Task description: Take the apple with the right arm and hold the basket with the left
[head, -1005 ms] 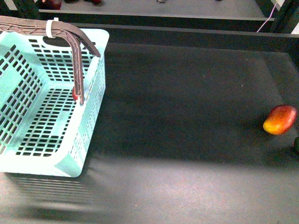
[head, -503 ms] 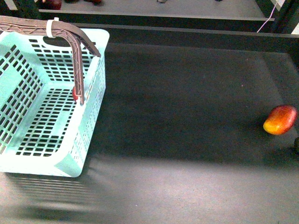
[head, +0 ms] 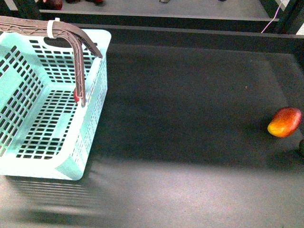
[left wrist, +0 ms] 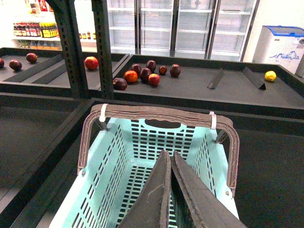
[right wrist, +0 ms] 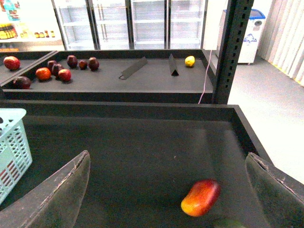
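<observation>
Nothing moved, 1 basket (head: pixel 47 118), 1 mango (head: pixel 285 122)

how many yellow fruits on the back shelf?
1: a small round yellow fruit at the far end of the black back shelf, away from the dark red fruits. More may sit out of frame.

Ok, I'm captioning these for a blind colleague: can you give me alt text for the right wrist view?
The right end effector hangs open over a dark tray, with a red-yellow mango lying between its fingers. A corner of the mint basket shows at one edge. Behind are a shelf of red fruit, a lemon and glass-door fridges.
</observation>
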Robot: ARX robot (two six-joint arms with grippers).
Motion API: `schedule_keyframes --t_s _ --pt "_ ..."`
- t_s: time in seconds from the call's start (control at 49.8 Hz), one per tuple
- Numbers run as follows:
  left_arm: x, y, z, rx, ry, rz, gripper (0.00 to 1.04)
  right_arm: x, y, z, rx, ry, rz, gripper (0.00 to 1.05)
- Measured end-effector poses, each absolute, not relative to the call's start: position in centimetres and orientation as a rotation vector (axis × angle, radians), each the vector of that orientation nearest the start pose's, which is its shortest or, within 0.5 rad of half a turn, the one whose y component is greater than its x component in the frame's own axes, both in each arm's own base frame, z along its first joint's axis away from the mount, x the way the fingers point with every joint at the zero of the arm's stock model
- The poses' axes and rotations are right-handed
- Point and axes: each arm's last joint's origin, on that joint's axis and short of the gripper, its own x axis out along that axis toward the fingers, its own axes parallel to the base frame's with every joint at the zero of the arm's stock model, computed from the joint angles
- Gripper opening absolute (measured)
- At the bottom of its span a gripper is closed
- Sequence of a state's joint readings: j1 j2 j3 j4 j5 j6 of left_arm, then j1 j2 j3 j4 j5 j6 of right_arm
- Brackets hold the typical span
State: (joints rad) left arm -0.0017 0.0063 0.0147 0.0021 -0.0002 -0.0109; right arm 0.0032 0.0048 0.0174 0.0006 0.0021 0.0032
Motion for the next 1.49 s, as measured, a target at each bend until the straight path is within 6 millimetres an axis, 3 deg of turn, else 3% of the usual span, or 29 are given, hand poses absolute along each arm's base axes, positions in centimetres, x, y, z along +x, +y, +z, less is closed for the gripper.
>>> schedule_keyframes --t_s 0.121,0.322,0.623,1.487 --pt "9.72 -0.02 16.82 -0.012 -0.010 -0.002 0.04 9.69 0.03 16.92 0.003 -0.014 0.001 0.96" --pt "9.72 -0.02 16.82 -0.011 -0.010 -0.002 0.49 9.69 0.03 16.92 0.003 -0.014 0.001 0.96" --pt "9.72 -0.02 16.82 -0.011 -0.010 -0.002 0.99 9.69 0.03 16.91 0.003 -0.013 0.001 0.96" --pt "9.72 -0.02 16.82 -0.009 -0.010 -0.002 0.98 9.69 0.03 16.92 0.003 -0.014 0.001 0.96"
